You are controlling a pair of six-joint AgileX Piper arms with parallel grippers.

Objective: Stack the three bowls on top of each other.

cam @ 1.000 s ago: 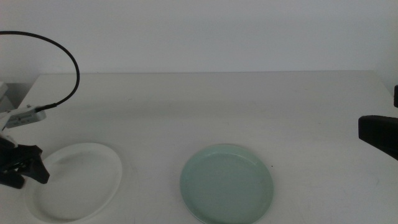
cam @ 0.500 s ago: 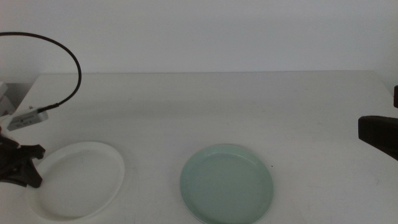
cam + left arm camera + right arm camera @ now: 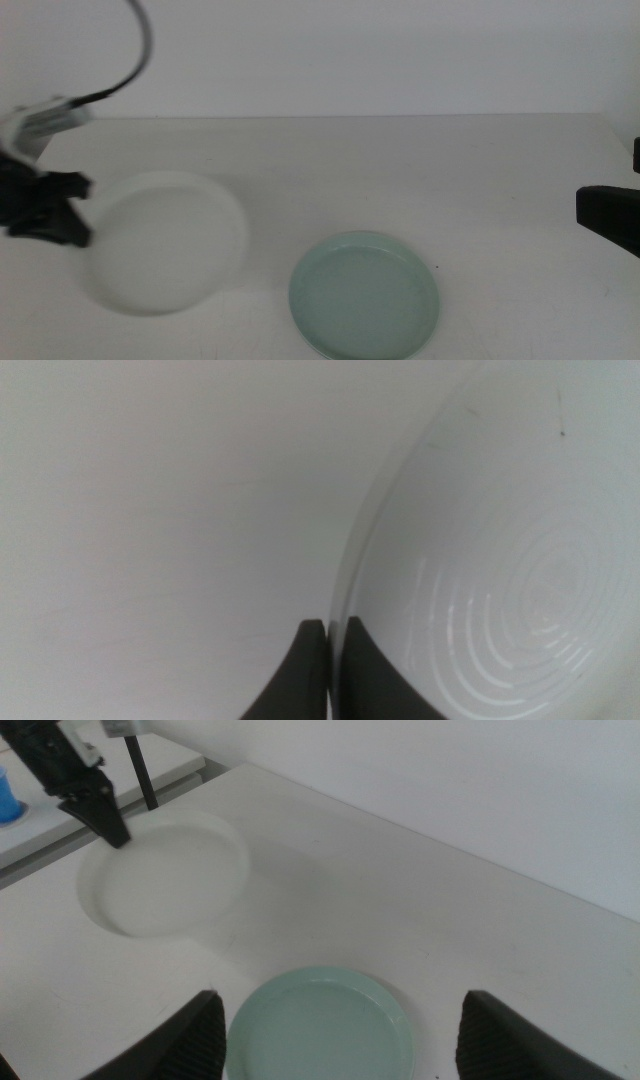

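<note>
The left gripper [image 3: 72, 212] is sitting over the left side of the table [image 3: 400, 170], and it is gripping the white bowl [image 3: 165, 240] by its left rim, with the jaws clamped tight on that edge. In the left wrist view the two dark jaws are standing almost together, pinching the thin rim of the white bowl [image 3: 500, 560] between them, and faint ring-shaped reflections are showing on the bowl's inner surface. The white bowl is looking blurred in the middle view, and it is hanging clear of the tabletop. The mint green bowl [image 3: 364, 295] is lying flat on the table near the front edge, to the right of the white bowl and apart from it. The right wrist view is showing both bowls from the other side: the white bowl [image 3: 165, 870] with the left gripper [image 3: 105, 820] at its rim, and the mint green bowl [image 3: 318, 1025] closer to the camera. The right gripper [image 3: 335, 1035] is waiting at the right edge of the table, well apart from both bowls, its jaws spread wide with nothing between them.
</note>
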